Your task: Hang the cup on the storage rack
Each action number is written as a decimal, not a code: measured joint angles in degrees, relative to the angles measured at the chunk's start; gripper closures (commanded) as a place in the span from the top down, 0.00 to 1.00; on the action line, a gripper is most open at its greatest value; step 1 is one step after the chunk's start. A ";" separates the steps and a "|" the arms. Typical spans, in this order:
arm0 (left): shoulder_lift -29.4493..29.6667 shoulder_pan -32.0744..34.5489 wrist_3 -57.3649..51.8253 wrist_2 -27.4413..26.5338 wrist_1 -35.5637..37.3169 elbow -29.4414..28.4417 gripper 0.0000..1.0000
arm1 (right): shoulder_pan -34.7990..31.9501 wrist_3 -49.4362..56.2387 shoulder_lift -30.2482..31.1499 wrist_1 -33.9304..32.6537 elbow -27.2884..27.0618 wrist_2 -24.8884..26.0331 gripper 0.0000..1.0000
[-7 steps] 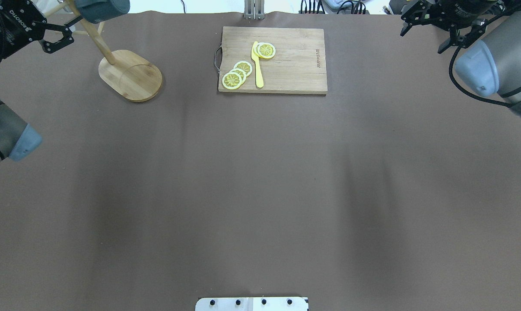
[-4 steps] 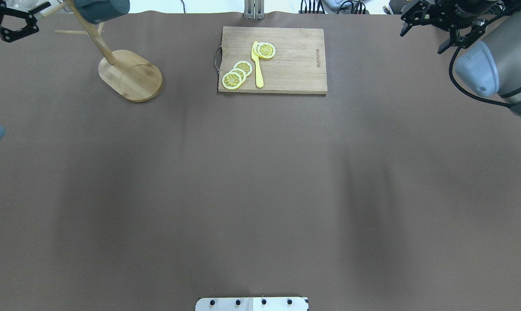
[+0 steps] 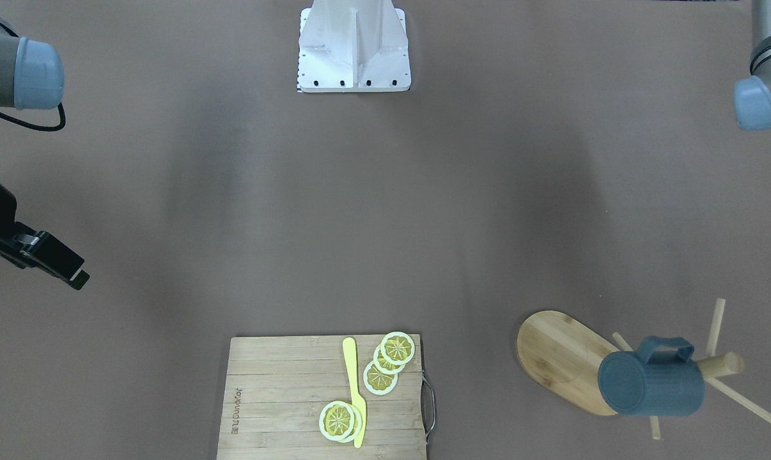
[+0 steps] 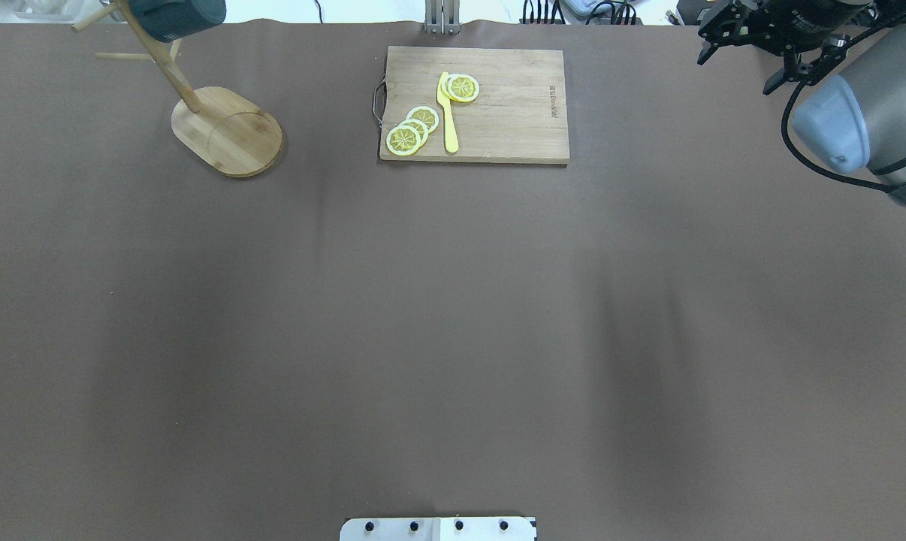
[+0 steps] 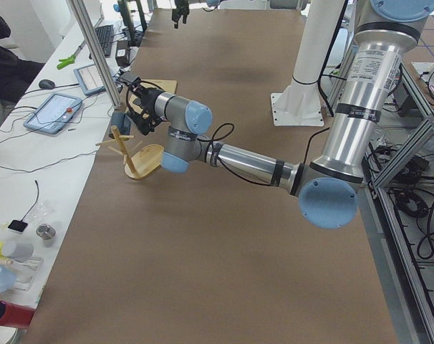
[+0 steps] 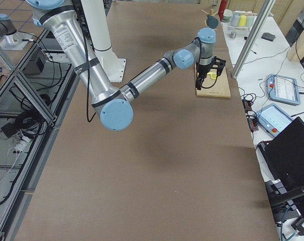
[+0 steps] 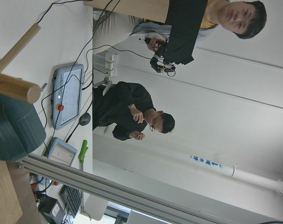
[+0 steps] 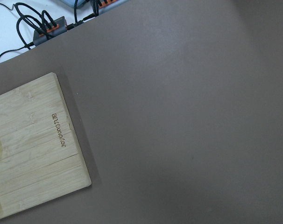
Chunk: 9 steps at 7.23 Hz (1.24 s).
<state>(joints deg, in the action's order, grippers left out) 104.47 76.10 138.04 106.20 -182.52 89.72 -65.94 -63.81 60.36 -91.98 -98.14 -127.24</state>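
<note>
on the storage rack (image 3: 558,358) the cup (image 3: 651,385) hangs, looks done. right hand (image 4: 733,71) spread, empty; left hand (image 5: 140,107) too.

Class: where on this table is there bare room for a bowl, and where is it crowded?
Bare: the stretch from the robot base to the cutting board. Crowded: lemon slices on the board, cup on the storage rack.
</note>
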 measured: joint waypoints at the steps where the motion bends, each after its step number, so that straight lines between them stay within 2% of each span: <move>1: 0.19 1.31 -6.03 0.27 1.44 0.02 0.99 | 0.22 0.01 0.26 -0.07 -0.37 0.66 1.00; 4: 0.16 4.51 -28.18 0.59 8.38 -0.08 0.99 | 0.38 0.65 2.76 0.30 -2.30 5.76 1.00; 7: -1.19 9.86 -56.52 5.46 20.50 -0.62 0.99 | 0.23 3.09 4.34 0.35 -3.15 11.27 1.00; 9: -1.64 12.83 -76.20 6.27 28.54 -1.09 0.99 | -0.98 8.18 5.64 0.14 -3.31 13.50 1.00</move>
<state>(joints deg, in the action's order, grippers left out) 102.83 88.92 61.84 112.48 -153.98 88.63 -66.92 -55.63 66.00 -91.84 -101.46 -113.74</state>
